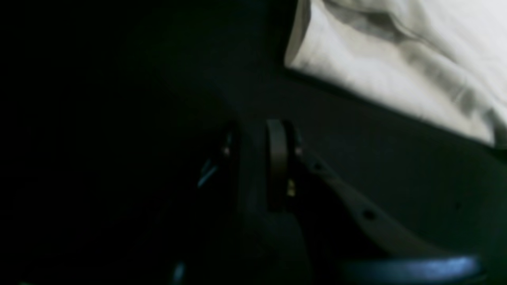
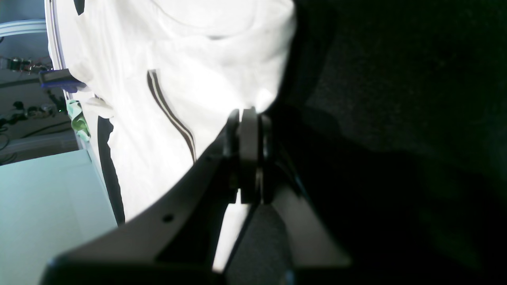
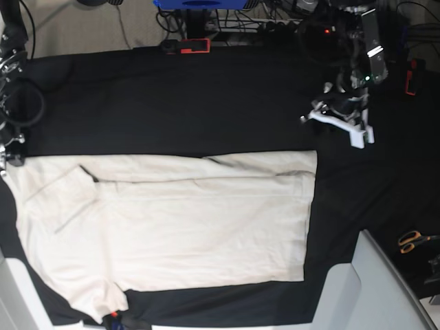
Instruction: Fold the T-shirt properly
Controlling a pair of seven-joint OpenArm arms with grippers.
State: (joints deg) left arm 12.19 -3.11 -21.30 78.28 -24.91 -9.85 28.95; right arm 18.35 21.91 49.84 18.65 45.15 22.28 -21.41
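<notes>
I have the T-shirt (image 3: 172,227) lying flat on the bench (image 3: 206,103), over the black cloth that covers it. In the base view it spans most of the near half, with its long top edge folded in along a straight crease and one sleeve (image 3: 58,196) angled out at that view's left. Its straight end sits at the view's right, and the lower left corner reaches the near edge of the bench.

My right hand (image 2: 247,114) is at the shirt's left end in the base view, where only dark arm hardware shows at the frame edge. From the right wrist camera I see its fingers (image 2: 249,158) pressed flat together, with no gap between them, right at the edge of the bright cloth. The tips meet the fabric there, but I cannot tell whether any cloth is pinched between them.

My left hand (image 3: 342,122) is well apart from the shirt, above the bare black cloth beyond the shirt's far right corner in the base view. In the left wrist view its fingers (image 1: 277,154) are dark and blurred; they stand close together, and I cannot tell whether they are fully closed. Nothing is between them, and a corner of the shirt shows beyond them at upper right.

A pair of orange-handled scissors (image 3: 412,240) lies on the bench at the base view's right edge.
</notes>
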